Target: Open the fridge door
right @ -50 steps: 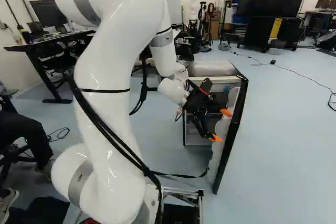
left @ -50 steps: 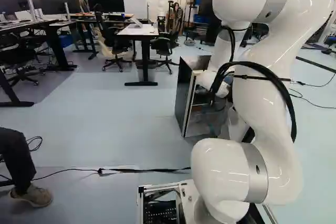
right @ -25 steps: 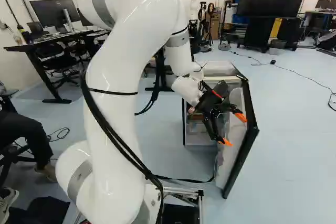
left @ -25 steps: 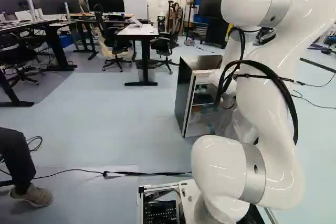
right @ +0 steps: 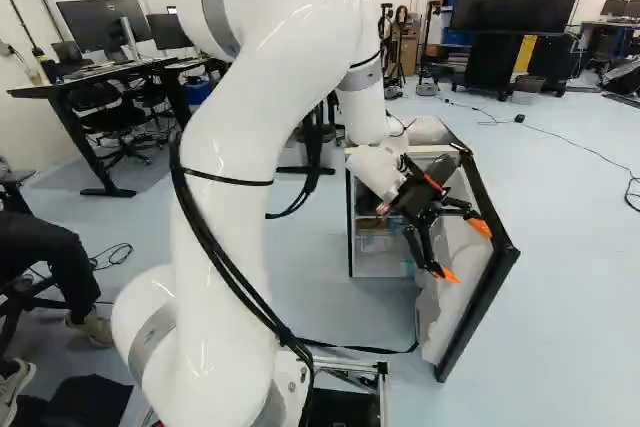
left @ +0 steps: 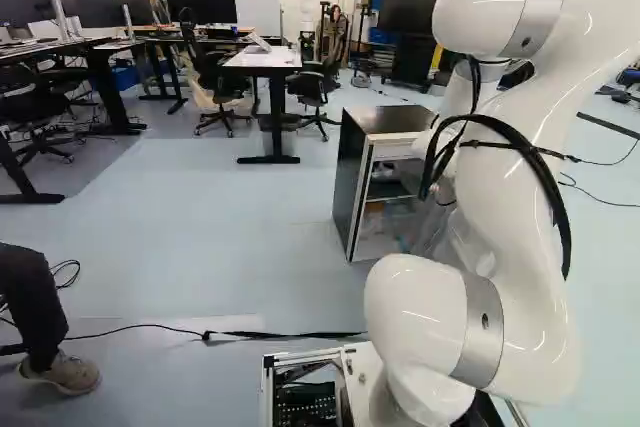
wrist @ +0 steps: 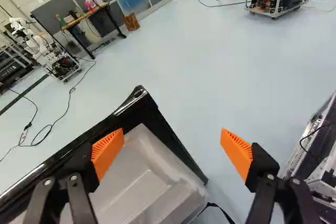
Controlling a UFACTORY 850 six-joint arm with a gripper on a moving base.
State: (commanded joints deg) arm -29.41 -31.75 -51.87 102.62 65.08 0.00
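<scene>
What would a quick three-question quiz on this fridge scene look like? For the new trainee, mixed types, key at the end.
1. True or false: the fridge door is fully closed.
2. The orange pads of the hand are:
a) pressed together
b) clamped on the door from both sides
c) apart, with nothing gripped
3. Fill in: in the right base view, the hand is by the door's ____ side (inner/outer), the one with the pale moulded lining.

Key: 1 false; 2 c; 3 inner.
</scene>
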